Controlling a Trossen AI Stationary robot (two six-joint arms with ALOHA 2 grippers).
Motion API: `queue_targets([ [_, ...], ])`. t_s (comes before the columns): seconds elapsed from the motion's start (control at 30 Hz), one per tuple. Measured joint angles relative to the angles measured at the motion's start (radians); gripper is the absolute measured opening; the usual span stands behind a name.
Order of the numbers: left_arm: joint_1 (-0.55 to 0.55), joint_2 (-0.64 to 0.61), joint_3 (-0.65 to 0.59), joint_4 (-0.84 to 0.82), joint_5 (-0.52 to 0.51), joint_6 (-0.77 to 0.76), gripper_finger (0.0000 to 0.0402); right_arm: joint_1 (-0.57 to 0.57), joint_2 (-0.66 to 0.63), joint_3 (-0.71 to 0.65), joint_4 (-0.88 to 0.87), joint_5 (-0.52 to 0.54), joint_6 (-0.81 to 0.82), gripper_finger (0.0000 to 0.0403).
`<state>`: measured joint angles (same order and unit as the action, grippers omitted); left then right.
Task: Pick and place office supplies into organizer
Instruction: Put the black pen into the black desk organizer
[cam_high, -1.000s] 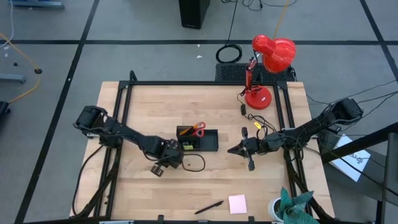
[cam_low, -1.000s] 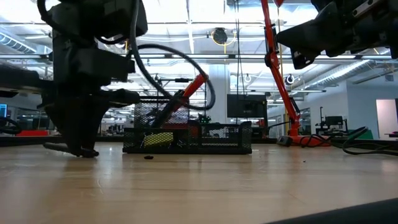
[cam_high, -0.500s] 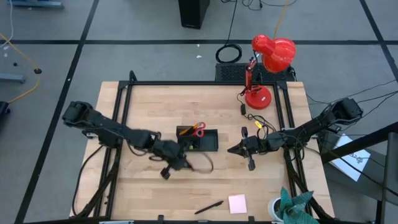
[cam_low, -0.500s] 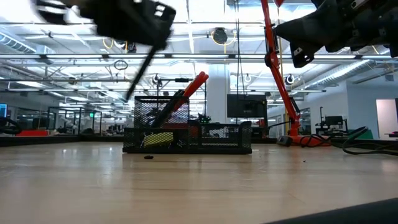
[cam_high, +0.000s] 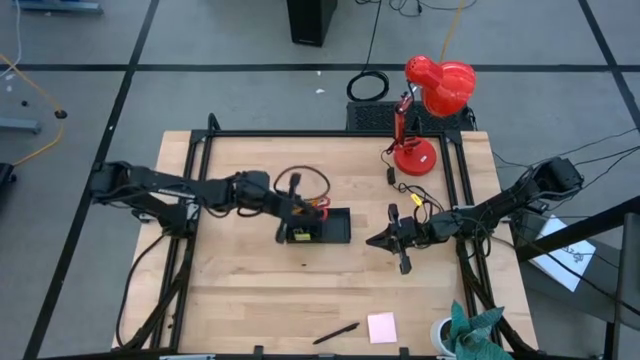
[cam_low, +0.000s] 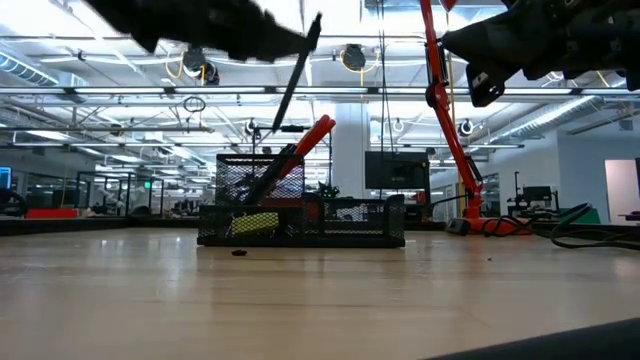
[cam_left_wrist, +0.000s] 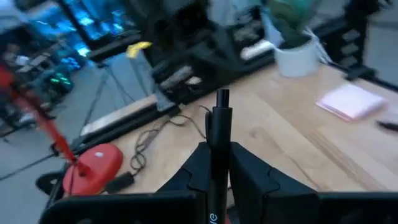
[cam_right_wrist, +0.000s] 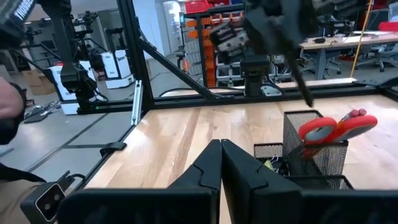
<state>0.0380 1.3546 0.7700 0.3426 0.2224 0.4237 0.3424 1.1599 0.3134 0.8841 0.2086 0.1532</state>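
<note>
My left gripper (cam_high: 292, 210) (cam_left_wrist: 217, 149) is shut on a black pen (cam_low: 297, 72) and hangs in the air over the left end of the organizer (cam_high: 320, 226), a black mesh tray. Red-handled scissors (cam_high: 318, 207) (cam_right_wrist: 336, 127) stand in the organizer's tall cup, handles up. A yellow item (cam_low: 252, 222) lies inside the tray. My right gripper (cam_high: 372, 240) (cam_right_wrist: 221, 146) is shut with nothing in it, level, just right of the organizer. Another black pen (cam_high: 335, 333) and a pink sticky-note pad (cam_high: 381, 327) lie flat near the table's front edge. My left gripper pinches the pen's barrel (cam_left_wrist: 216, 134) between its two fingers, coming almost level from the table's left. The pen is lifted clear and steeply tilted. Its short upper end (cam_low: 316, 22) rises past the fingers and its longer part (cam_low: 282, 108) hangs above the organizer's cup.
A red desk lamp (cam_high: 430, 110) stands at the far right, with cables (cam_high: 415, 200) trailing toward my right arm. A white cup holding something green (cam_high: 460, 335) sits at the near right corner. Black frame rails (cam_high: 200, 170) border the table.
My left gripper has risen from the table in front of the organizer, gone toward the far edge and over the organizer's left end, and tipped from pointing down to almost level. The pen has come up with it, clear of the table.
</note>
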Motion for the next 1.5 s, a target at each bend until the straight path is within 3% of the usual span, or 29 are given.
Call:
queue_targets([
  [0.33,0.071,0.001,-0.276,0.396,-0.035,-0.234,0.0042,0.0,0.0,0.0,-0.019,-0.002,0.018,0.0004],
  [0.5,0.068,0.001,-0.308,0.331,-0.204,-0.403,0.0042,0.0,0.0,0.0,-0.01,0.001,0.016,0.0004],
  [0.67,0.043,0.001,-0.321,0.264,-0.301,-0.449,0.0042,0.0,0.0,0.0,0.004,0.004,0.003,0.0004],
  [1.17,-0.001,0.012,-0.327,0.27,-0.393,-0.518,0.0042,0.0,0.0,0.0,0.02,0.006,-0.008,0.0004],
  [1.5,-0.01,0.114,-0.328,0.354,-0.411,-0.538,0.0042,0.0,0.0,0.0,0.023,0.005,-0.008,0.0004],
])
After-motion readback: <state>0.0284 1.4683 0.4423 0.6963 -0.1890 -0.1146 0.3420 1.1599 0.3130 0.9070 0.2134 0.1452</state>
